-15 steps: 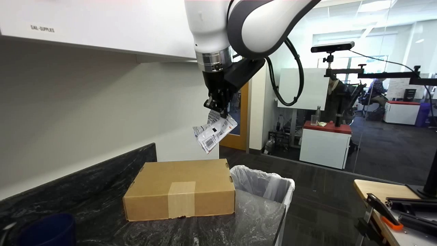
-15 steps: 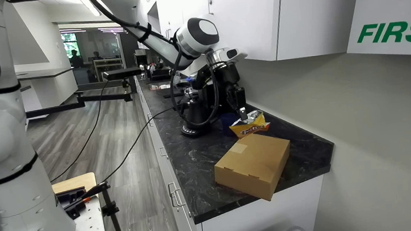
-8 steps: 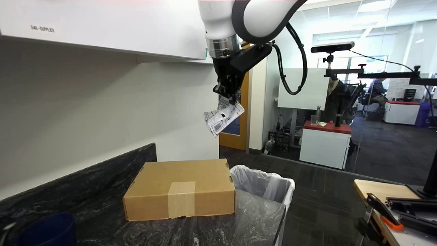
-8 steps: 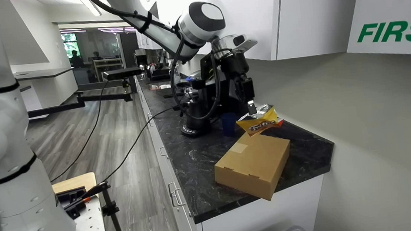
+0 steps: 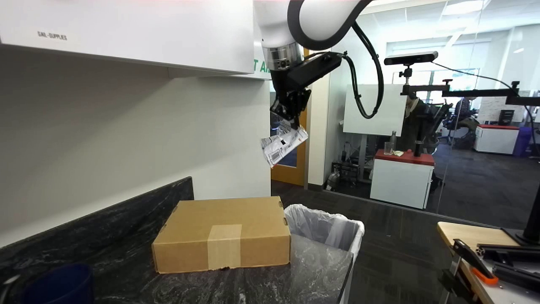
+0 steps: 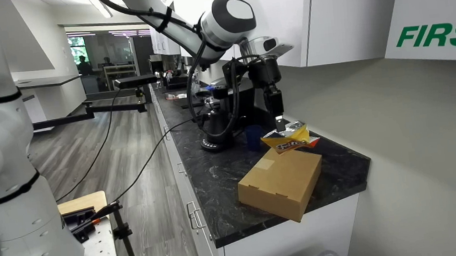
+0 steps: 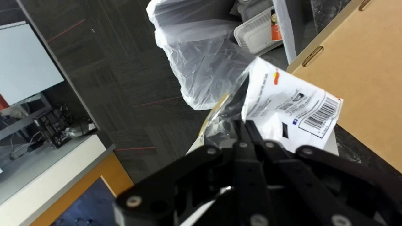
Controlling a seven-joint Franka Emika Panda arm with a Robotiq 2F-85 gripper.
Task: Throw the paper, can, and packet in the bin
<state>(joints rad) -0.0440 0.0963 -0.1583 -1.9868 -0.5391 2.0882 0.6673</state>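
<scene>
The packet is a crinkly wrapper, silver-white with print and a barcode on its back [image 5: 280, 147] and yellow on its front [image 6: 289, 142]. It hangs in the air from my gripper, which shows in both exterior views [image 5: 295, 125] [image 6: 280, 126]. In the wrist view the fingertips [image 7: 245, 125] are shut on the edge of the packet [image 7: 292, 100]. The bin, with a whitish plastic liner over its rim [image 5: 358, 234], stands lower, beyond the counter end; its rim [image 7: 168, 50] also shows in the wrist view. The can and the paper are hidden or out of view.
A brown cardboard box [image 5: 228, 215] sits on the dark counter [image 6: 227, 210] beside the bin. White containers [image 7: 256, 31] lie inside the bin. A blue cup [image 5: 59, 285] stands on the counter. White cabinets [image 5: 126, 29] hang above, close to the arm.
My gripper has moved right and upward in an exterior view, carrying the packet toward the bin's side. The packet stays held. The box and the bin have not moved.
</scene>
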